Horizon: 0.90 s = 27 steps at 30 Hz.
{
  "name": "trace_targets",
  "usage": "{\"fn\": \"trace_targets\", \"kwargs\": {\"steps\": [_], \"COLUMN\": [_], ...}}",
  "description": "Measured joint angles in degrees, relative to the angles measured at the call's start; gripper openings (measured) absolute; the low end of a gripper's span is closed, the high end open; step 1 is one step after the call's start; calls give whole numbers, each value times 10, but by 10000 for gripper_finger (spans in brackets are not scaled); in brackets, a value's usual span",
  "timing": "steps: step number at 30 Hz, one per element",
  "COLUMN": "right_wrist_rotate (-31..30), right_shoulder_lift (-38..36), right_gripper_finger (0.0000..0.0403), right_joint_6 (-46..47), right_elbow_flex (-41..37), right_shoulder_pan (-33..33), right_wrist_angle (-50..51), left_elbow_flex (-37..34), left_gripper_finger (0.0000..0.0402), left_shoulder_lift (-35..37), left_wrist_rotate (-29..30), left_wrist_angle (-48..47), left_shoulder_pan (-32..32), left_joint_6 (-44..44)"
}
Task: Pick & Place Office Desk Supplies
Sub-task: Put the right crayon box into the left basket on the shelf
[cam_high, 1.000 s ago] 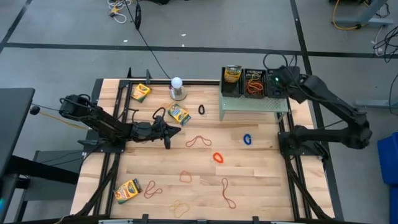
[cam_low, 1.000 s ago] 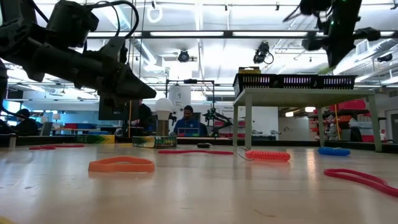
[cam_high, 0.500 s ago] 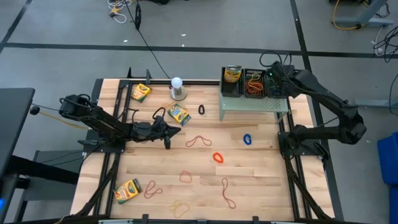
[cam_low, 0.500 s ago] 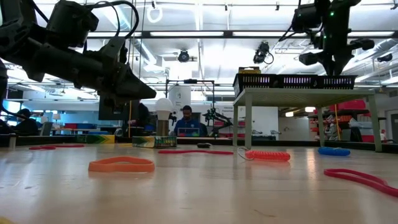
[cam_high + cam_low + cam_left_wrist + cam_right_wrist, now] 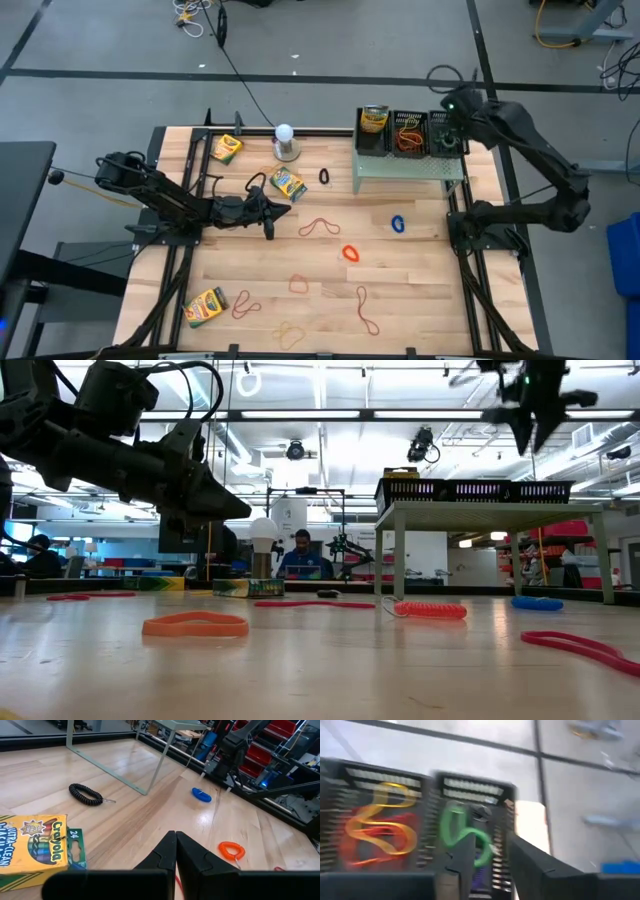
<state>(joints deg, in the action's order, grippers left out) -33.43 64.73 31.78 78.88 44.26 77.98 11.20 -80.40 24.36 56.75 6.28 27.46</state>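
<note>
Right end effector (image 5: pixel 452 112), fingers parted and empty, hangs above the basket (image 5: pixel 470 835) at 1 o'clock on the table (image 5: pixel 420 290), green band (image 5: pixel 462 832) inside. Risk: snagging the mesh rim. Left end effector (image 5: pixel 175 851) is closed, empty.

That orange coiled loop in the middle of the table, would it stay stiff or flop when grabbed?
The orange coiled loop looks thin and springy, so it would probably stretch and sag. It lies flat on the wood, so it seems unlikely to roll. Likely very light.
</note>
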Motion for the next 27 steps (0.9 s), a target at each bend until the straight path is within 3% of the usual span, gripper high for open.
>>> {"fn": "trace_targets", "kwargs": {"steps": [4,8,14,18,23,27], "right_wrist_rotate": [36,79,44,25,21,21], "right_shoulder_lift": [-3,-23,-47,-44,-39,-39], "right_gripper_finger": [65,9,11,5,10,5], "right_joint_6": [-2,58,146,139,108,94], "right_elbow_flex": [41,13,-101,-178,-260,-297], "right_shoulder_pan": [-62,-174,-372,-469,-519,-529], "right_wrist_angle": [-11,-44,-181,-320,-494,-563], "left_elbow_flex": [0,0,0,0,19,36], "left_gripper_finger": [11,11,11,11,11,11], "left_shoulder_lift": [0,0,0,0,0,0], "left_wrist_rotate": [0,0,0,0,-24,-23], "left_wrist_angle": [0,0,0,0,9,5], "left_shoulder_pan": [0,0,0,0,-19,-23], "left_joint_6": [0,0,0,0,0,1]}}
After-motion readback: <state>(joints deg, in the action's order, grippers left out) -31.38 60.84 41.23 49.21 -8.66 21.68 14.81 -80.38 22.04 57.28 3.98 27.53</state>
